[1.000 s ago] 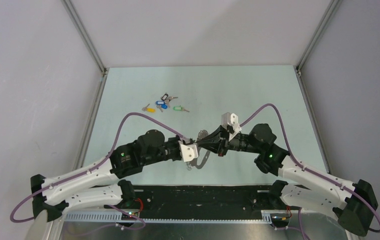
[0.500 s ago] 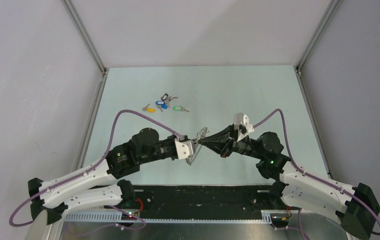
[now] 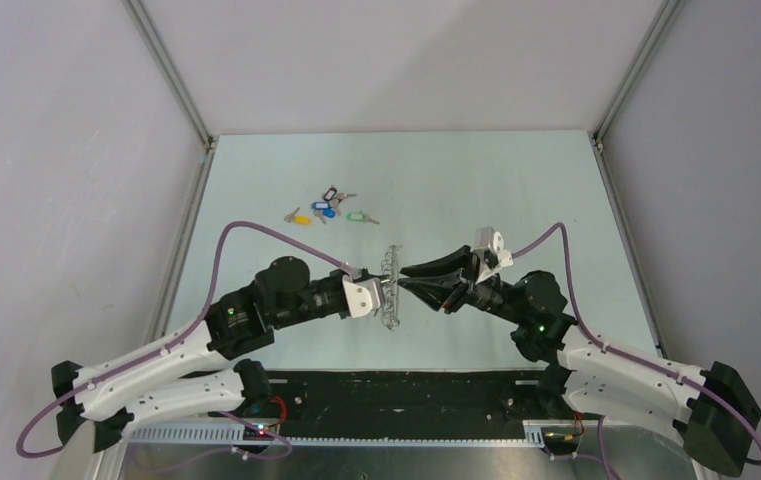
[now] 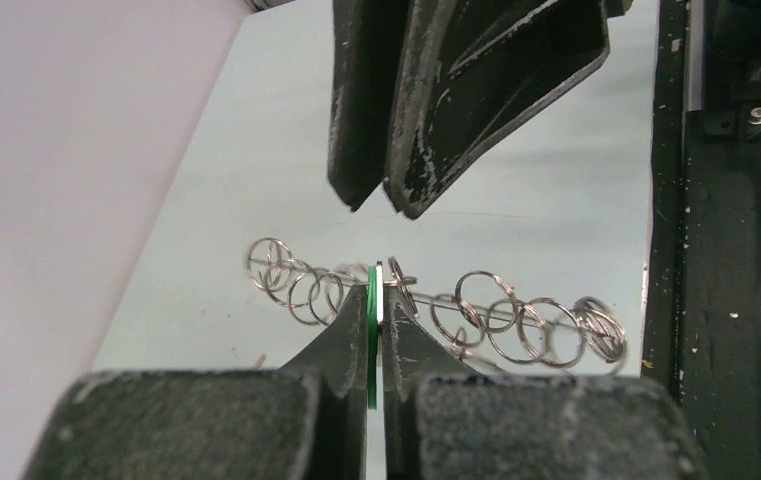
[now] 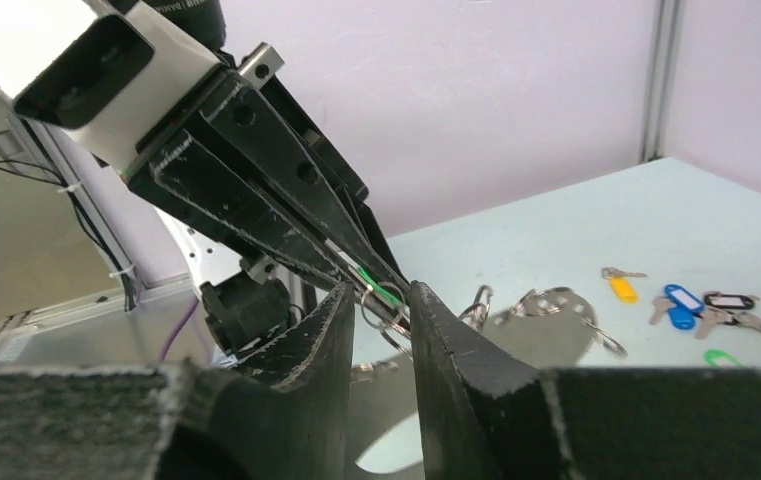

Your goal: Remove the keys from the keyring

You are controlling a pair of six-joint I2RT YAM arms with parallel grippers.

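Note:
The keyring is a thin silvery wire strung with several small rings, held off the table. It also shows in the top view. My left gripper is shut on a thin green flat piece at its middle; in the top view the gripper sits left of centre. My right gripper is open by a narrow gap, its tips just short of the rings and the left fingertips. It faces the left gripper tip to tip in the top view. Loose silvery keys with coloured tags lie on the table. I make out no key on the ring.
The loose keys carry yellow, blue and green tags at the back left of the pale green table. Grey walls with metal frame posts close in the sides and back. A black strip runs along the near edge.
The right fingers have parted and let go of the keyring. The hanging loop has swung up into a line across the left jaws. Both grippers shifted slightly upward.

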